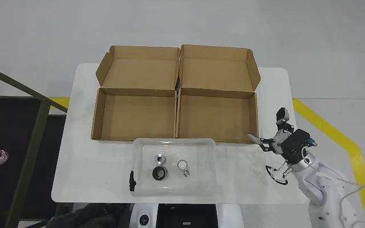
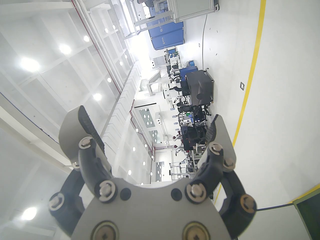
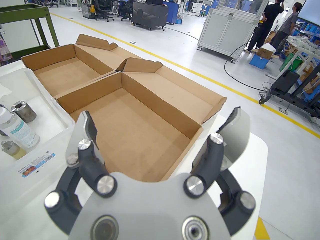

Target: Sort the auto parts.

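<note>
The small metal auto parts (image 1: 160,159) lie inside the clear plastic tub (image 1: 174,141) on the white table (image 1: 80,142). Two open brown cardboard boxes (image 1: 134,117) sit just behind the tub. The right claw (image 1: 258,151) hangs beside the tub, fingers wide apart, holding nothing. The left claw (image 2: 150,114) is spread apart too, with nothing in it.

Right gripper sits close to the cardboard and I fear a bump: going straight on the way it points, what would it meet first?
Depth is unclear, so I can't tell what the open right gripper would meet first, or whether it would meet or clear the nearer cardboard box.
</note>
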